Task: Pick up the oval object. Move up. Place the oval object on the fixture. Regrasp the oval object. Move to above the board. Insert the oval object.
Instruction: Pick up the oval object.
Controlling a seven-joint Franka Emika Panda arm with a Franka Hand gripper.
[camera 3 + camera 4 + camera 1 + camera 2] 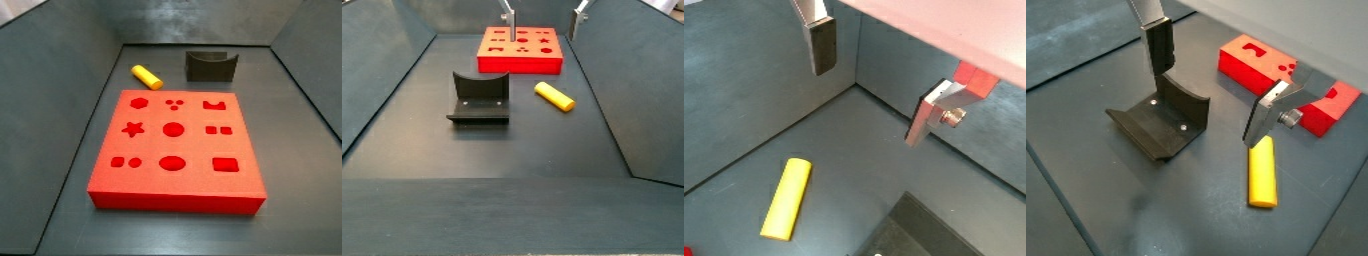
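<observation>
Gripper spread wide and empty, high above the floor; the oval object lies loose below it.

I see my gripper (1213,90) with its two silver fingers (1157,45) far apart and nothing between the pads; in a side view only the fingertips (509,17) show, high over the near part of the floor. Below, the oval object (1261,172) lies flat on the dark floor, just beside the fixture (1160,122) but not touching it, and near the board's edge (175,140). I judge it a light, stiff plastic peg, smooth enough to slip or roll under a poor pinch. I would close on its long flat sides at mid-length (787,197), jaws square across the narrow width, not on the rounded ends.
</observation>
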